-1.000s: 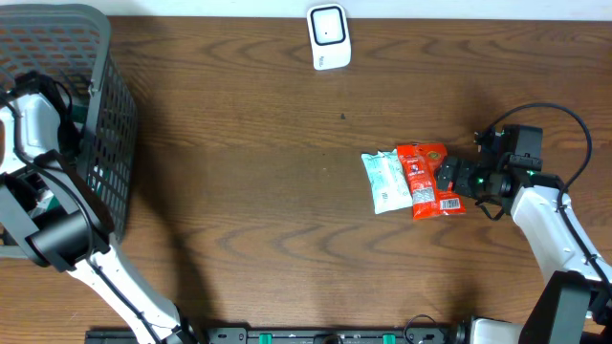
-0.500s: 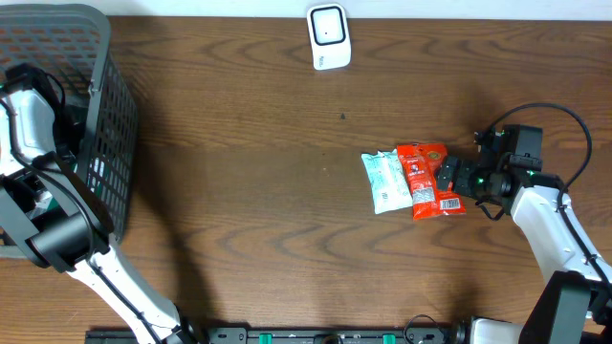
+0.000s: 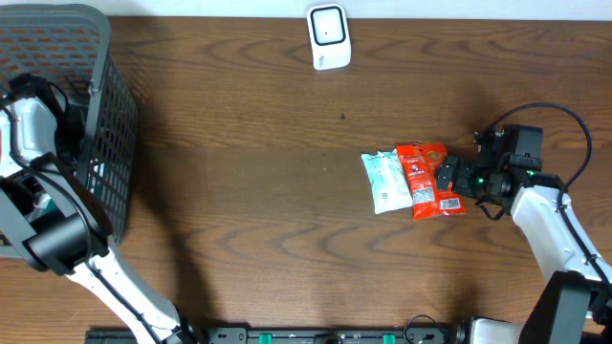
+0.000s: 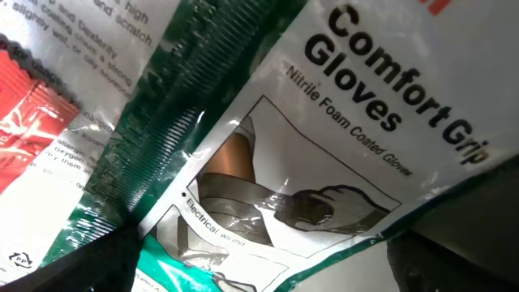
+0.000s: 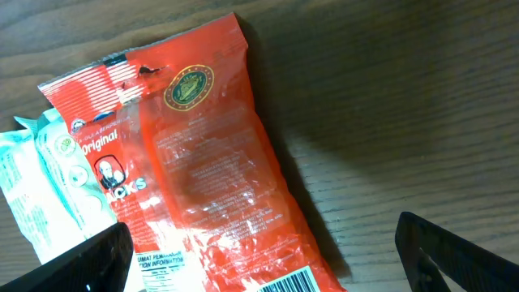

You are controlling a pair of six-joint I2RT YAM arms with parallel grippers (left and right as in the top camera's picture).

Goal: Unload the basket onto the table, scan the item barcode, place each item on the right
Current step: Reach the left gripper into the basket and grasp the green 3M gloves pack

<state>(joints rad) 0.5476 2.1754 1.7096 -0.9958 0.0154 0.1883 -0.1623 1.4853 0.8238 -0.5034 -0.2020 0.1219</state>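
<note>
Overhead: the red foil snack packet [image 3: 427, 180] lies right of centre on the brown wooden table [image 3: 239, 191], touching a pale blue-white packet [image 3: 386, 181], with the right gripper [image 3: 448, 177] at its right edge. Left wrist: the left gripper [image 4: 268, 268] stands spread wide over a printed plastic glove pack [image 4: 324, 162]. Right wrist: fingers wide apart and empty, with the red packet at centre-left.

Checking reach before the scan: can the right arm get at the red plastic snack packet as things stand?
Probably yes: the open right end effector sits at the red plastic snack packet, nothing covering it.
</note>
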